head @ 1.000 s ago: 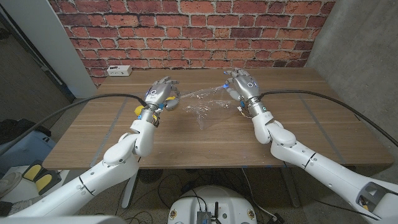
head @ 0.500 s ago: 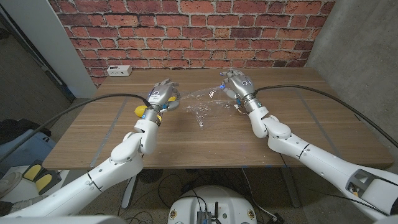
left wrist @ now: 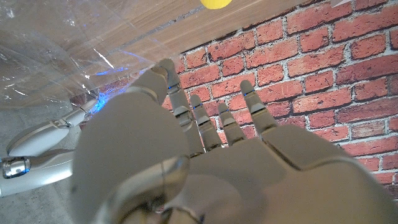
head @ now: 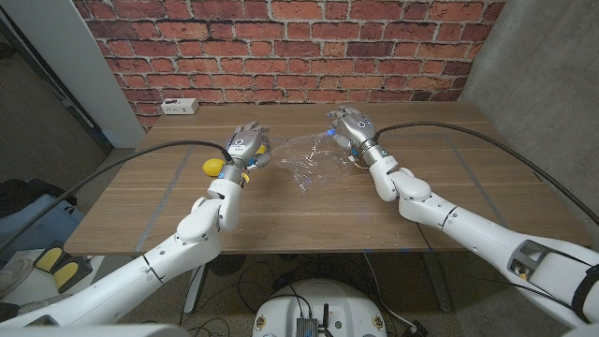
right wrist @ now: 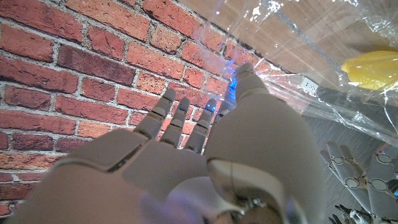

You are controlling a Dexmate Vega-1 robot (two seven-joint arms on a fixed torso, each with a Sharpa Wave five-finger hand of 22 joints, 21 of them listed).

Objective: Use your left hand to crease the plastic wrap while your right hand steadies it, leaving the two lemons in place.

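Note:
A crumpled sheet of clear plastic wrap (head: 304, 161) lies mid-table between my two hands. My left hand (head: 247, 143) is at the wrap's left edge with its last three fingers straight and apart, and its fingertips (left wrist: 166, 70) reach the film (left wrist: 68, 50). At the wrap's far right corner is my right hand (head: 352, 124), its last three fingers also spread, with thumb and index fingertips against the sheet (right wrist: 311, 43). Both hands grip the wrap between thumb and index finger. One yellow lemon (head: 213, 167) sits just left of my left wrist. A lemon (right wrist: 373, 67) shows through the film in the right wrist view.
A white power strip (head: 177, 106) lies at the table's back left, near the red brick wall (head: 299, 47). Bare wooden tabletop (head: 449, 197) stretches right of and in front of the wrap.
My right hand has moved left, towards my left hand. The left hand and the lemon beside it have barely moved.

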